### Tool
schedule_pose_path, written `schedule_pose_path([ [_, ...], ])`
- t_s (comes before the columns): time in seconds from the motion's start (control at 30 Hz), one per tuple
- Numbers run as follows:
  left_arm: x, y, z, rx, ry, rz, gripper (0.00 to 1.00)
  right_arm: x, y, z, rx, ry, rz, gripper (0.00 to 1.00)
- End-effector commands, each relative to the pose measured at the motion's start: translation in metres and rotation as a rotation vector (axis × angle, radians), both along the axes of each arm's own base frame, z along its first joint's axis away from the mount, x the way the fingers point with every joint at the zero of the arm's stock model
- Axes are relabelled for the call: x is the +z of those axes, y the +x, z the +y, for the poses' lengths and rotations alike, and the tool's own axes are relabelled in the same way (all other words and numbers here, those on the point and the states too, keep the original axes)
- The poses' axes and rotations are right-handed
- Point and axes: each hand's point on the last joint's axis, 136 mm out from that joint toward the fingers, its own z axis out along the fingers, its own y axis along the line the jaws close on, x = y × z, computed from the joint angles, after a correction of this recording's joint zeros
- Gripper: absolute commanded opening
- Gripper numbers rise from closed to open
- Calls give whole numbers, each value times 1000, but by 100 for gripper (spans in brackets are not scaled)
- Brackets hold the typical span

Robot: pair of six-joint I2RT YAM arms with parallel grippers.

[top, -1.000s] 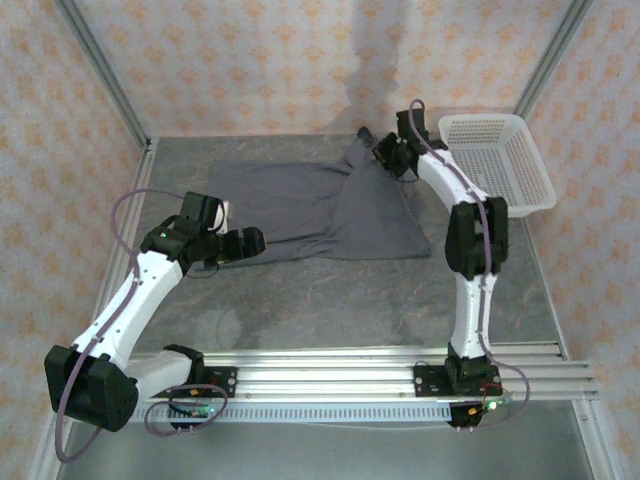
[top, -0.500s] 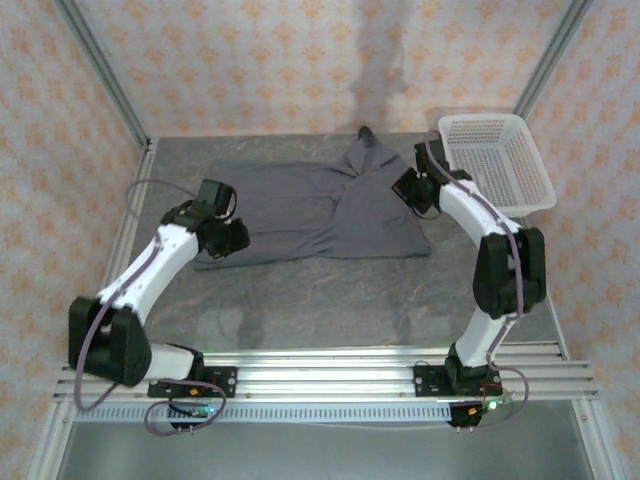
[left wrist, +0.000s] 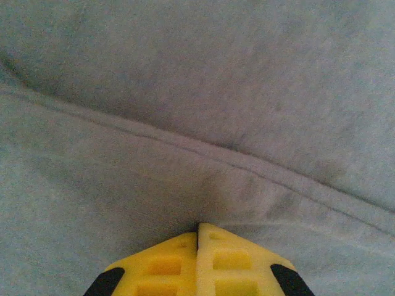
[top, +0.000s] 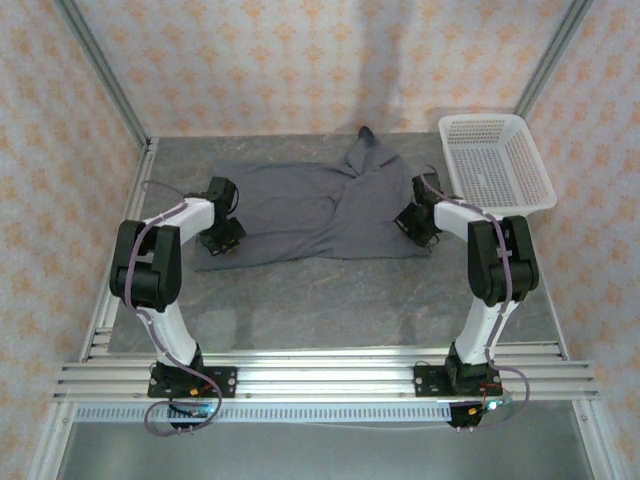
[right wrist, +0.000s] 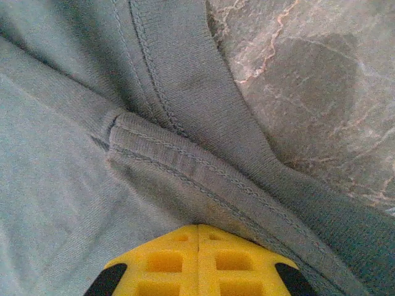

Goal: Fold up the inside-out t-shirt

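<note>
Inside-out t-shirt (top: 310, 205) lies rumpled and unfolded toward the table's (top: 330, 295) twelve o'clock side. Left claw (top: 224, 243) hovers empty over its nine o'clock edge, right claw (top: 413, 222) over its three o'clock hem. Every fold remains.

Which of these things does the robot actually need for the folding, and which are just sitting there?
Part of the job: t-shirt; left claw and right claw, both shut and empty above its cloth.
Just lying about: basket, empty, at the far right; the table is only underneath.
</note>
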Motion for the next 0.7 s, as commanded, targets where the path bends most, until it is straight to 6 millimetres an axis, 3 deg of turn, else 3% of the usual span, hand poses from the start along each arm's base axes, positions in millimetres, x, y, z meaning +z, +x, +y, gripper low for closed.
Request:
schedule_pose_path([
  [0.0,-15,-45,6,32,26,92,0,-18,-51,-16,-74,-39,118,0],
  [0.1,-21,-80,5,48,-1,98,0,-23,-87,-23,-87,-52,148,0],
  [0.27,-12,-128,5,71,-16,70,0,-21,-137,-29,-79,-52,189,0],
  [0.4,0,-145,-1,90,-58,-15,0,-17,-161,-32,-78,-55,190,0],
  [0.5,26,-134,-4,73,-80,-132,0,15,-142,-25,1,-62,99,0],
  [0.57,58,-115,-1,39,-56,-235,24,58,-110,-29,53,-186,-21,3],
  [0.67,109,-79,4,-6,-7,-404,58,109,-49,-32,106,-340,-187,24],
])
